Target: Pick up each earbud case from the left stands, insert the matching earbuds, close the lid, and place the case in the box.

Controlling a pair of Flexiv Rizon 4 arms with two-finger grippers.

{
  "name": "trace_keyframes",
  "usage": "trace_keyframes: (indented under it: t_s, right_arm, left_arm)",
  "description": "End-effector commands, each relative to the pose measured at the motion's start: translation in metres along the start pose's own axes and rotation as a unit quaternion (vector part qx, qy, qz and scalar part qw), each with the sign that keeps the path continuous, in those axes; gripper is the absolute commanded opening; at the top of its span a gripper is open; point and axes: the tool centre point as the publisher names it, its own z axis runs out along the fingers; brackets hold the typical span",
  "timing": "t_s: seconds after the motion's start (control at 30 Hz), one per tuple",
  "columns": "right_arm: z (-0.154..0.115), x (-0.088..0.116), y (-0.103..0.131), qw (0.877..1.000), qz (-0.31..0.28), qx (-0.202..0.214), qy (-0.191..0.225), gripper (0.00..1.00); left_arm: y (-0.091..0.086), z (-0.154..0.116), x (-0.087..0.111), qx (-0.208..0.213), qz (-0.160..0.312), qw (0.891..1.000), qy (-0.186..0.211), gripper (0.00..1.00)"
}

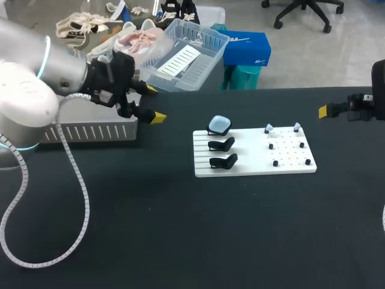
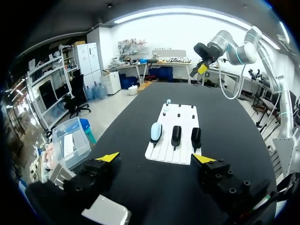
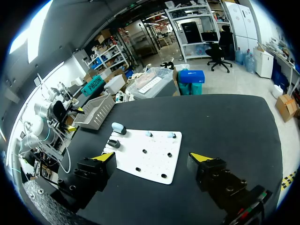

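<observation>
Where the white board (image 1: 252, 158) lies flat near the middle of the black worktop (image 1: 180, 229), the light blue earbud case (image 1: 219, 124) sits on the rearmost of three stands at the board's left end. Two black stands (image 1: 222, 144) are lined up in front of it. From the head view the case looks rounded and tipped up on its stand. The left wrist view shows it as a longer oval, its long axis running along the board's grooves, from the stand end toward the pegs (image 1: 275, 163). Two pale earbuds (image 1: 269, 128) stand on the rear row of pegs on the board's right half, well apart from the case. The left pincer (image 1: 154, 103) hovers just beside the grey slotted box (image 1: 90, 129), left of the board, with its yellow-tipped fingers spread wide and nothing between them. Its own view looks lengthwise down the board, stands nearest. The right pincer (image 3: 151, 157) is likewise wide open and holds nothing, with the board's peg end ahead of it. The head view catches only one yellow fingertip (image 1: 323, 111) of it near the worktop's right edge, while the right wrist view shows both. That view also shows the case at the board's far corner, with the box beyond it.
</observation>
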Motion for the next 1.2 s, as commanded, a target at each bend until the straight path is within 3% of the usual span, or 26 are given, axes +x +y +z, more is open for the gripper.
trace_keyframes:
  t_s: [0.03, 0.37, 0.53, 0.63, 0.8, 0.93, 1.2]
  right_arm:
    - [0.0, 0.0, -0.002, 1.0, -0.001, -0.003, 0.0, 1.0]
    - [0.0, 0.0, -0.002, 1.0, -0.001, -0.003, 0.0, 1.0]
    - [0.0, 0.0, -0.002, 1.0, -0.001, -0.003, 0.0, 1.0]
    - [0.0, 0.0, -0.002, 1.0, -0.001, -0.003, 0.0, 1.0]
    - [0.0, 0.0, -0.002, 1.0, -0.001, -0.003, 0.0, 1.0]
    - [0.0, 0.0, -0.002, 1.0, -0.001, -0.003, 0.0, 1.0]
    - [0.0, 0.0, -0.002, 1.0, -0.001, -0.003, 0.0, 1.0]
  left_arm:
    - [0.008, 0.034, -0.001, 0.031, 0.004, 0.999, 0.007, 1.0]
    - [0.006, 0.071, 0.008, 0.051, 0.004, 0.999, 0.01, 1.0]
    - [0.009, 0.088, 0.011, 0.049, 0.002, 0.999, 0.003, 0.94]
    - [0.013, 0.096, 0.012, 0.043, 0.002, 0.999, -0.009, 0.81]
    - [0.015, 0.103, 0.011, 0.05, 0.0, 0.999, -0.019, 0.83]
    - [0.014, 0.108, 0.009, 0.062, 0.001, 0.998, -0.024, 0.75]
    - [0.013, 0.117, 0.005, 0.073, 0.008, 0.997, -0.031, 0.8]
